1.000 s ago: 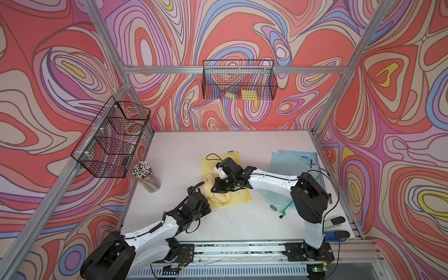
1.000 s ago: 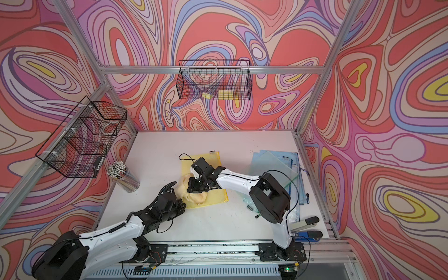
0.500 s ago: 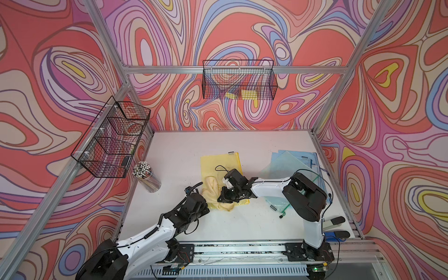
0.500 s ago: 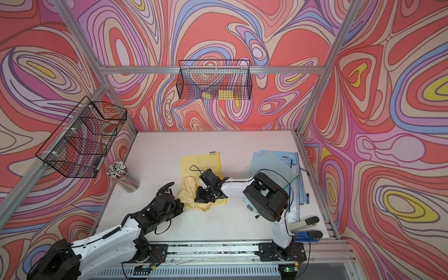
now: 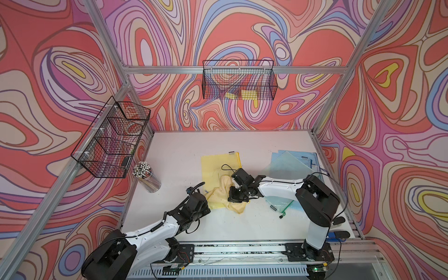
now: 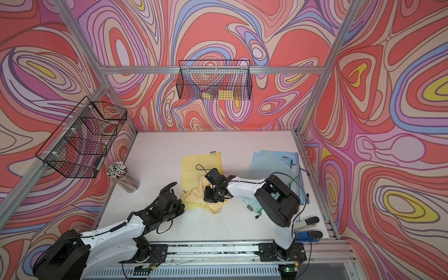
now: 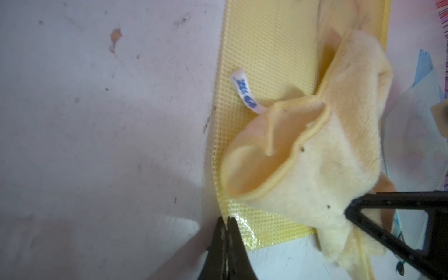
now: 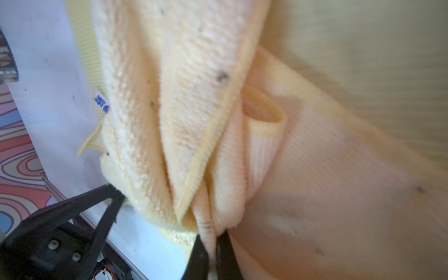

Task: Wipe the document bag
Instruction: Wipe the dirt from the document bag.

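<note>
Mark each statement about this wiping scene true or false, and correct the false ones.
1. The right pincer is shut on the cloth. True.
2. The left pincer is open and holds nothing. False: it is shut on the edge of the yellow document bag.
3. The cloth lies partly on the yellow document bag. True.
4. The jar of pens stands on the blue bags. False: it stands on the bare table, with the yellow document bag between it and them.
</note>
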Action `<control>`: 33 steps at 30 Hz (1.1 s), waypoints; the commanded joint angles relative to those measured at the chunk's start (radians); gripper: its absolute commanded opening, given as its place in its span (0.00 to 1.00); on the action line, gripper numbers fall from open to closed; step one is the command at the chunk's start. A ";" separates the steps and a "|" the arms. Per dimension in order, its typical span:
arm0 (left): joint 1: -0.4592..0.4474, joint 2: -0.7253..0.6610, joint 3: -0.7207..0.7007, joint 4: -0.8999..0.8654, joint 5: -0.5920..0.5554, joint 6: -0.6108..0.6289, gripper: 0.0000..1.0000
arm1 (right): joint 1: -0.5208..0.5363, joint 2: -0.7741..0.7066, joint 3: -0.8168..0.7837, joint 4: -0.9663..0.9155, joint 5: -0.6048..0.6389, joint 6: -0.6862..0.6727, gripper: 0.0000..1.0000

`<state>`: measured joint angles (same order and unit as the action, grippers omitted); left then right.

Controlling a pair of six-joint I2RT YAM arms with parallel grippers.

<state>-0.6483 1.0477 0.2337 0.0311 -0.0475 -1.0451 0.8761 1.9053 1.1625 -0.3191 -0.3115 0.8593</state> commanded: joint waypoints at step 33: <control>-0.002 -0.016 0.010 -0.076 -0.007 -0.001 0.00 | 0.013 0.097 0.122 0.006 -0.047 0.003 0.00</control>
<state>-0.6483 1.0183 0.2340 -0.0116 -0.0502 -1.0470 0.8326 1.9190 1.1816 -0.3042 -0.3378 0.8734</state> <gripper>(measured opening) 0.050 0.052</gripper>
